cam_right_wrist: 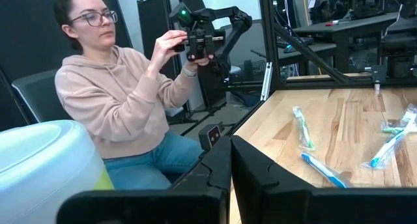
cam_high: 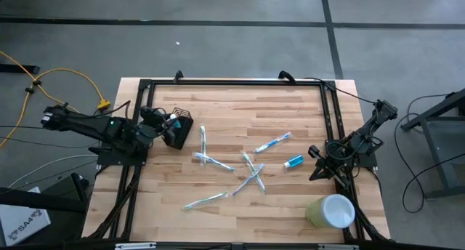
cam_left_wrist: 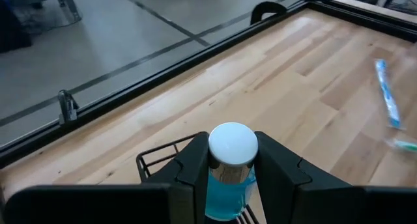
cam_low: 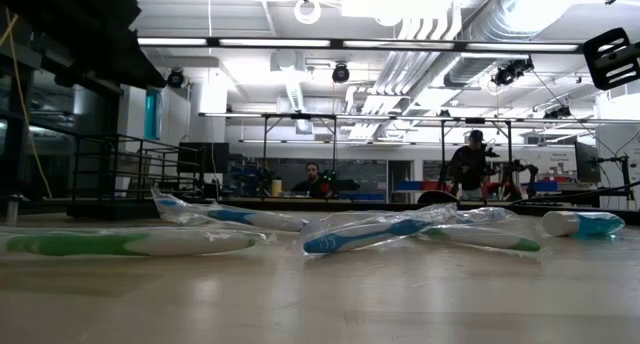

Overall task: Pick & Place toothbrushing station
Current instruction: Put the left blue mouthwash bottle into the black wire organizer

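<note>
The toothbrushing station, a small black wire-mesh holder (cam_high: 182, 131), is at the table's far left; its wire rim (cam_left_wrist: 155, 161) shows just below my left gripper. My left gripper (cam_high: 170, 123) is shut on a small bottle of blue liquid with a white cap (cam_left_wrist: 232, 144), which stands over the holder. Whether the holder rests on the table I cannot tell. My right gripper (cam_high: 315, 171) waits shut at the table's right side, touching nothing. My left gripper pinches the blue bottle between its two fingers (cam_left_wrist: 195, 168), just under the white cap, on the bottle's neck (cam_left_wrist: 229, 175). The fingers come nearly level from the table's left side. The bottle stands upright, and its bottom is about level with the holder's wire rim.
Several plastic-wrapped toothbrushes (cam_high: 251, 174) lie scattered over the middle of the table, with a small blue tube (cam_high: 293, 161) to their right. A pale green cup (cam_high: 330, 211) stands at the near right corner. A person (cam_right_wrist: 124, 100) sits beyond the table's near edge.
</note>
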